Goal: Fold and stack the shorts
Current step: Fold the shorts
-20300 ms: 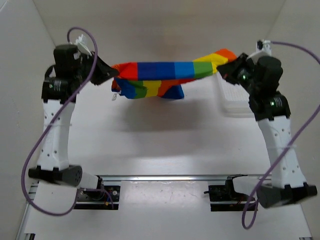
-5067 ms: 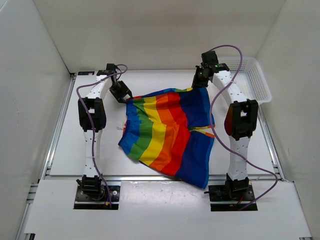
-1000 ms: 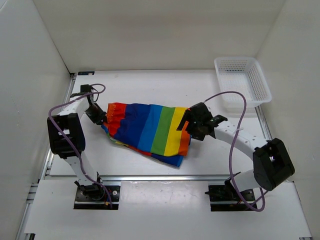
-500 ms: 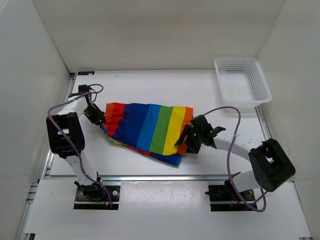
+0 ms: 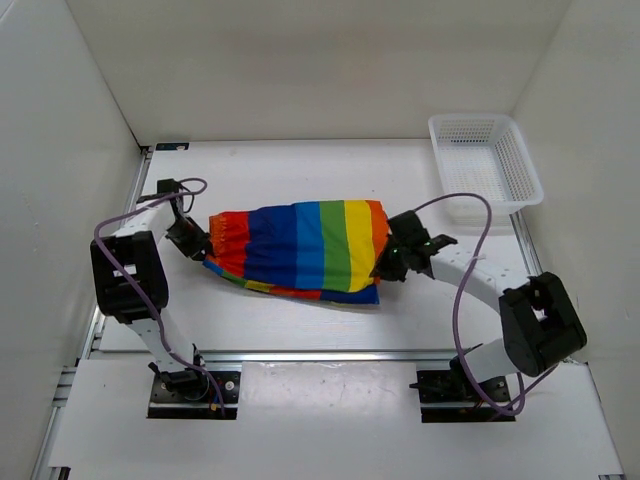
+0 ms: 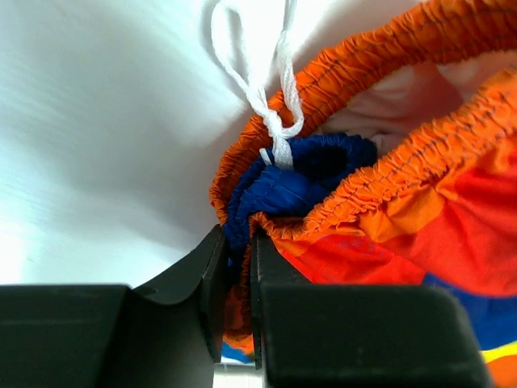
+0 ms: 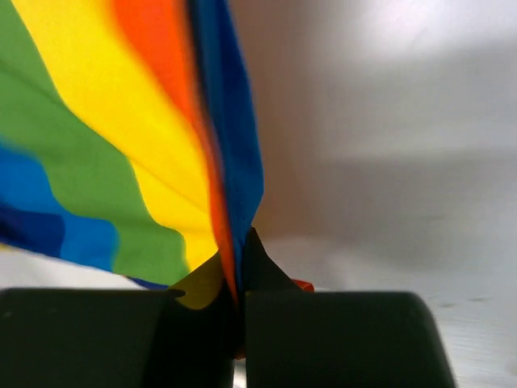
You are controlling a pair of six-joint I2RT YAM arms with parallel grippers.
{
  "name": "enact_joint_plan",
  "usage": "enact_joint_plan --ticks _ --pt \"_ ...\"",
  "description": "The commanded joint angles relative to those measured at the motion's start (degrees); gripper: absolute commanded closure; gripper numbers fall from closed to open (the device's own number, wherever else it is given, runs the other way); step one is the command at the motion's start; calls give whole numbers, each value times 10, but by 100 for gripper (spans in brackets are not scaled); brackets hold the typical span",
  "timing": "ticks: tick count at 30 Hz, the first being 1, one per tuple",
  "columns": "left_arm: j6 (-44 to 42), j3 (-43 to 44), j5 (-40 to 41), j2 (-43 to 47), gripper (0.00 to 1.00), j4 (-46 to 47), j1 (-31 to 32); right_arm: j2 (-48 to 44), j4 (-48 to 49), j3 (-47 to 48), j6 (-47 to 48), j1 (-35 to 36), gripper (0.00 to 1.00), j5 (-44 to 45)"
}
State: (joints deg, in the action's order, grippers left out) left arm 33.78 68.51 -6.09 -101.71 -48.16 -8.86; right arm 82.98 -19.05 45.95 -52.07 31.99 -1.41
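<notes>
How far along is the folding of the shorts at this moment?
Done: the shorts look folded over once. In hand: the left tool pinches the waistband, the right tool grips the opposite edge. Left: further folds and stacking.

The shorts [image 5: 300, 250] are soft, matt woven cloth that lies in loose folds. Their waistband [image 6: 347, 65] is gathered elastic with a fine, crinkled rib, and the white drawstring [image 6: 279, 97] is a twisted cord with a slightly fuzzy surface. The fingers of the left hand [image 6: 234, 250] and the right hand [image 7: 234, 279] look like smooth, matt black plastic with hard edges. The tabletop [image 5: 300, 175] is white and smooth, with a faint sheen where light falls on it. The basket [image 5: 485, 160] is white plastic mesh. The cable [image 5: 457, 300] has a smooth purple sheath, and the rail [image 5: 320, 353] at the near edge looks like bare, dull metal.
</notes>
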Motion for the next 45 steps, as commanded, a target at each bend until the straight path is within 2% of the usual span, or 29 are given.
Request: enact_joint_plan --ticks 1,3,8,9,10,11,13,14,17,20,22,25,28,29,31,32,33,34,35,36,37,40,45 --pt "5 -8 -2 46 90 7 3 -28 -63 29 92 -57 100 71" --pt "5 3 -7 34 90 7 20 -18 -69 51 128 -70 100 76" --pt "10 19 -12 27 90 7 52 16 -80 82 149 -65 100 62" --pt "10 19 -12 33 87 7 59 16 -80 82 149 -57 100 62" --pt "10 19 -7 33 73 7 59 21 -80 82 149 -57 100 62" --pt "10 14 -7 33 62 7 59 21 -80 82 149 -44 88 56" --pt "4 8 -2 33 33 7 59 21 -80 82 155 -33 66 56" --pt "-2 8 -2 33 14 7 59 21 -80 82 162 -22 43 56" --pt "-8 2 13 33 2 7 59 7 -98 82 167 -15 14 77" --pt "-19 2 20 33 1 7 59 -25 -127 87 179 -15 7 105" --pt "-24 2 32 18 1 7 59 -49 -151 104 186 -15 5 119" --pt "-32 29 32 -21 6 12 69 -77 -173 118 186 -15 5 131" --pt "-32 52 21 -51 23 18 82 -123 -189 127 181 -15 5 146" --pt "-32 52 20 -56 32 18 82 -136 -196 127 175 -15 5 152" --pt "-25 69 27 -70 41 18 96 -165 -208 132 175 -15 4 159" --pt "-18 69 27 -75 49 18 96 -171 -224 146 170 -15 4 168" --pt "-18 76 27 -81 72 18 96 -180 -231 146 170 -15 4 168" --pt "-18 84 32 -86 83 18 96 -180 -237 155 170 -15 4 176" --pt "-18 90 42 -86 90 18 96 -195 -251 162 163 -15 4 185" --pt "-18 98 61 -86 90 10 96 -203 -252 162 163 -15 4 192" --pt "-18 120 121 -75 90 -3 96 -213 -258 162 163 -15 4 192" --pt "-19 187 223 -52 90 -68 96 -246 -265 162 163 -15 4 213" --pt "-49 267 281 -9 90 -133 114 -251 -281 180 174 -20 4 226"
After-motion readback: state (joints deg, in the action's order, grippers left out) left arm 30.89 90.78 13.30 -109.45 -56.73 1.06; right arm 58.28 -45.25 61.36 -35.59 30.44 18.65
